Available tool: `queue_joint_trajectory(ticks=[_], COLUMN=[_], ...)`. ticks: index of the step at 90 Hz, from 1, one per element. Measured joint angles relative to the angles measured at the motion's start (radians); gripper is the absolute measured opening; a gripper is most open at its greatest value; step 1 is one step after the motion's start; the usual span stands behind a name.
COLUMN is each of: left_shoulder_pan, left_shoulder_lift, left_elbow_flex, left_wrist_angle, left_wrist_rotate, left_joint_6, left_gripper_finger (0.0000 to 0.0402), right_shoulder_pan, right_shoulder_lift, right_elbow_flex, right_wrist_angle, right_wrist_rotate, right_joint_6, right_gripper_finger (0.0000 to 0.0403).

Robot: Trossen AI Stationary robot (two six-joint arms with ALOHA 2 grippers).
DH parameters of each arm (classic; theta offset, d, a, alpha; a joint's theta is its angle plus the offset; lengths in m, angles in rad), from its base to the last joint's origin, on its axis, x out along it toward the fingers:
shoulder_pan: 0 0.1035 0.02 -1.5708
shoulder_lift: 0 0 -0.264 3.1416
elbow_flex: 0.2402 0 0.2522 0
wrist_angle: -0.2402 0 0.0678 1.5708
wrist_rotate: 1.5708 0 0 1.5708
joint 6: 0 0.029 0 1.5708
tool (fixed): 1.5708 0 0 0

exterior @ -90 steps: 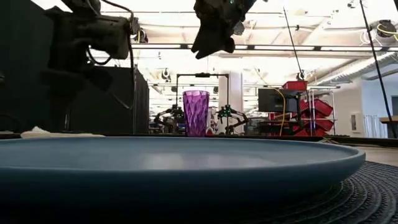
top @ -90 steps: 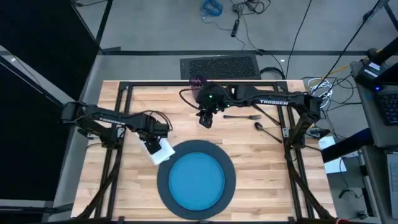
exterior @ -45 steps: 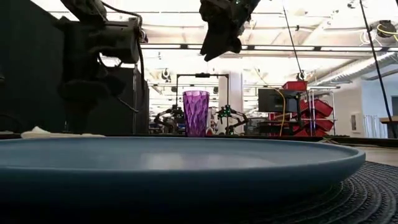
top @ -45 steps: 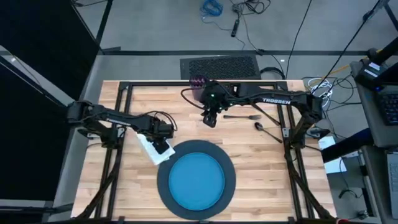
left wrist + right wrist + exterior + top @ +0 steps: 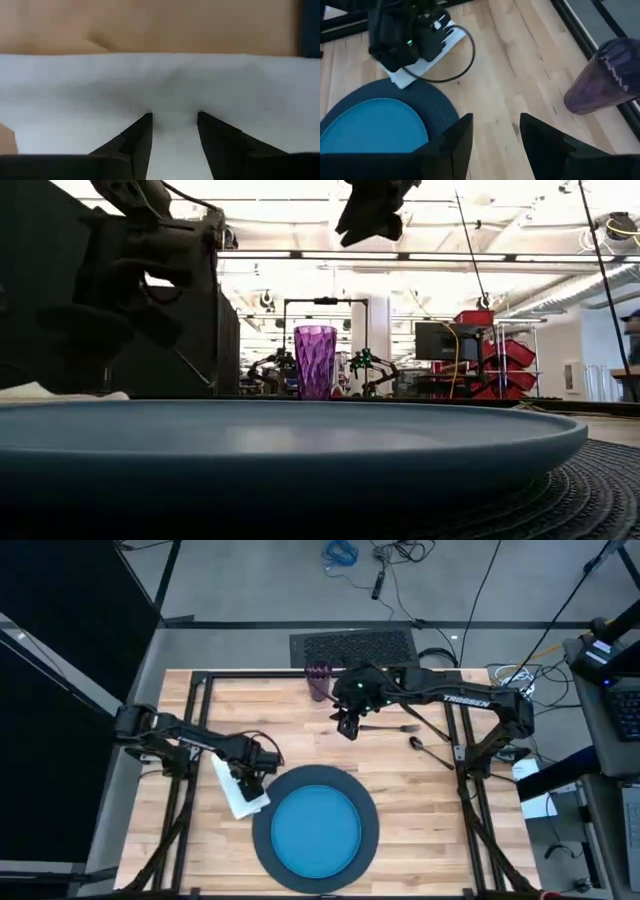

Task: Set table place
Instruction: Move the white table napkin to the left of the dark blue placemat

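Observation:
A white napkin (image 5: 238, 798) lies flat on the table (image 5: 250, 700), just left of the dark grey charger (image 5: 262, 830) that carries the blue plate (image 5: 315, 830). My left gripper (image 5: 250, 772) is down on the napkin (image 5: 160, 80), its fingers apart. The purple cup (image 5: 318, 678) stands upright near the far edge. My right gripper (image 5: 347, 728) hovers open and high between the cup (image 5: 600, 80) and the fork (image 5: 390, 727), holding nothing. A spoon (image 5: 432, 751) lies right of the fork. My left gripper comes at the napkin from above, pointing down. Its two parted fingertips (image 5: 142, 125) stand on the napkin's upper face (image 5: 172, 107), with cloth showing between them. The napkin lies flat on the table, nothing lifted.
Black frame rails (image 5: 200, 690) run along the table's left, far and right sides. The charger and plate fill the near middle. Bare wood lies between the charger and the cup, and left of the napkin.
My left gripper has gone toward the table's near edge and down, and the napkin has shifted with it toward the near left, now lying along the charger's left rim. My right gripper has risen and gone toward the table's right edge, away from the cup.

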Motion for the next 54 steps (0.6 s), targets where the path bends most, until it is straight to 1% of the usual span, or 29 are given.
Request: queue_joint_trajectory(ticks=[10,27,54], left_shoulder_pan=[-0.07,-0.196,-0.382], left_shoulder_lift=[0.0,0.0,-0.001], left_elbow_flex=[0.0,0.0,0.0], left_wrist_angle=[0.011,0.024,0.146], left_wrist_rotate=[0.013,0.045,0.125], left_joint_6=[-0.009,-0.078,-0.159], left_gripper_finger=[0.0143,0.0143,0.0143], right_shoulder_pan=[0.0,0.0,0.0], right_shoulder_lift=[-0.001,-0.001,-0.001], right_elbow_flex=[0.0,0.0,0.0], right_wrist_angle=[-0.004,-0.004,-0.003], right_wrist_rotate=[0.0,0.0,0.0], right_joint_6=[0.0,0.0,0.009], right_gripper_finger=[0.0148,0.0148,0.0148])
